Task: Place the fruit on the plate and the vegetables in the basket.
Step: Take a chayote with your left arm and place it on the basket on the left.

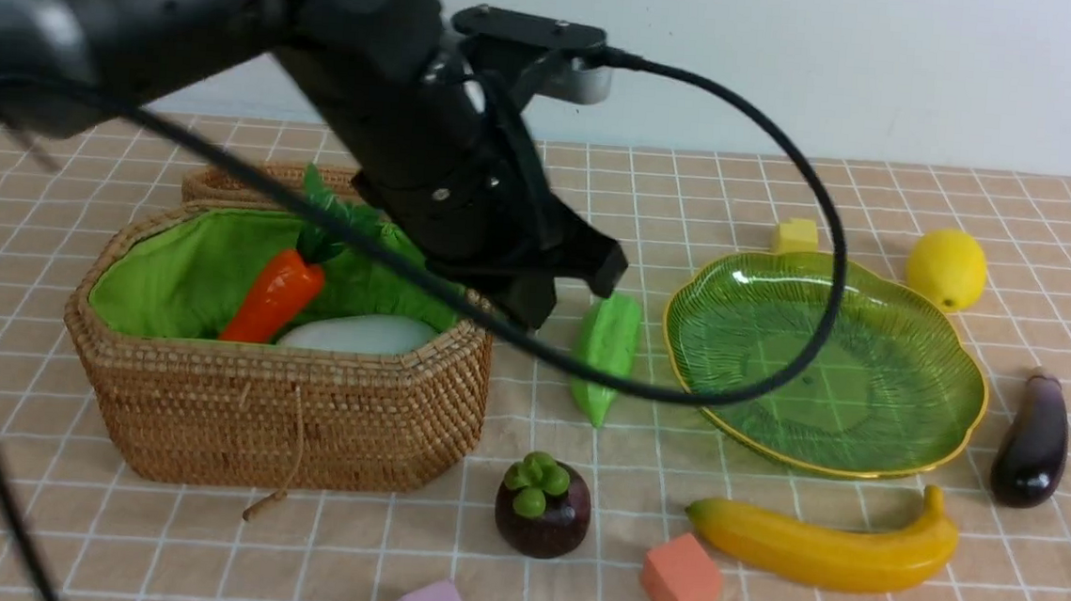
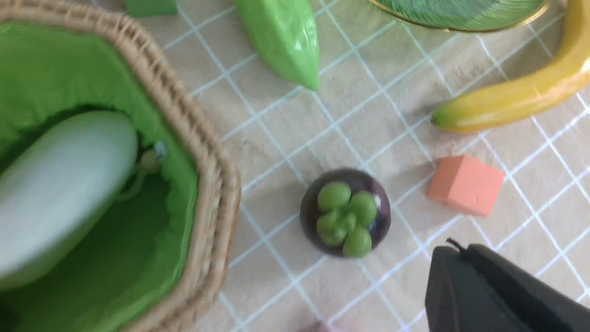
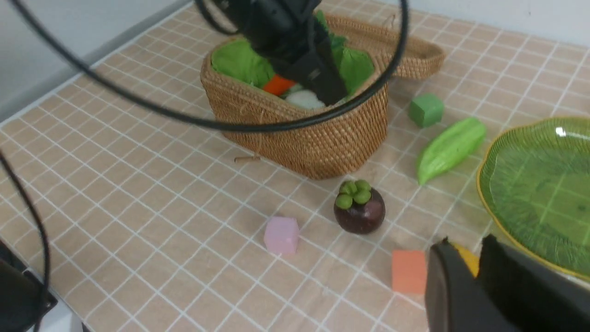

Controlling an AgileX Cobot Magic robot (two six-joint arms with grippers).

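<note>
Wicker basket [image 1: 273, 414] holds carrot [image 1: 274, 296] and radish [image 1: 359, 333]. Over its right rim hangs the left gripper [image 1: 541, 291], jaws pressed together, empty. Its slack cable [image 1: 838, 265] could snag the gourd [image 1: 607, 353] lying between basket and plate [image 1: 869, 380]. Right gripper [image 3: 468, 260], jaws slightly apart, hovers high above the table.

A: Any patterns?
B: White grid on the beige tablecloth [image 1: 881, 212]; fine ribs on the translucent green leaf-shaped plate [image 1: 920, 327], gold rim
A: The octagonal woven wicker basket [image 1: 273, 414]?
B: Tan, lining bright green
</note>
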